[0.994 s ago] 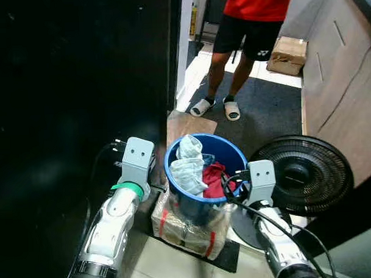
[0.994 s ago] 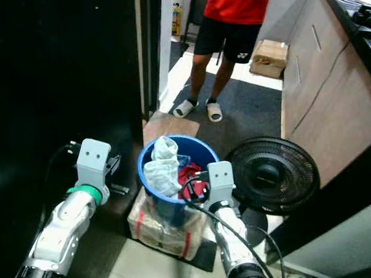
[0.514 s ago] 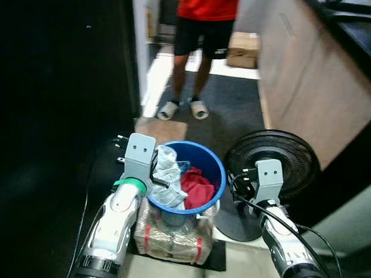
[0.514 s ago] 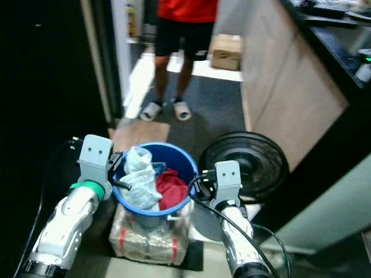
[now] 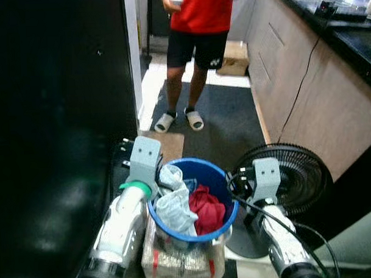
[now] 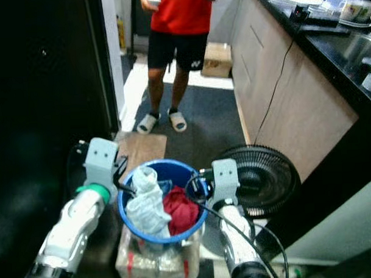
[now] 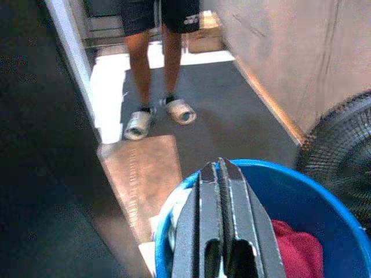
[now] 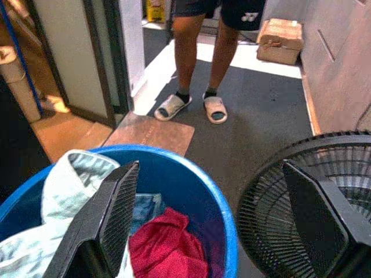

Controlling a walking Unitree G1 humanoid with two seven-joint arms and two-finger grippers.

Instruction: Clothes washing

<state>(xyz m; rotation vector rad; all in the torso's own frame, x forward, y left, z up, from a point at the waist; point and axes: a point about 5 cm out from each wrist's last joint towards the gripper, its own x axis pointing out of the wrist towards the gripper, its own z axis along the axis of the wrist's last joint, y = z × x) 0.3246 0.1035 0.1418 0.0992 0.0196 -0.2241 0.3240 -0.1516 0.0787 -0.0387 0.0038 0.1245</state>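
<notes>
A blue bucket (image 5: 201,165) stands in front of me on a wrapped package (image 5: 177,261). Inside it lie a pale blue garment (image 5: 175,205) and a red garment (image 5: 208,211). My left gripper (image 7: 222,169) is at the bucket's left rim, its fingers pressed shut with nothing visible between them. The right gripper (image 8: 210,167) is open wide at the bucket's right rim, between the bucket and a fan. Its left finger (image 8: 113,211) reaches over the clothes.
A black floor fan (image 5: 296,179) stands right of the bucket. A person in a red shirt (image 5: 196,16) stands ahead on a dark mat beside a cardboard box (image 5: 235,65). A wooden counter front (image 5: 318,98) runs along the right. A black panel (image 5: 52,150) fills the left.
The whole picture has shifted as the camera moved. Both arms stay on either side of the bucket, and the left gripper has come closer to the rim.
</notes>
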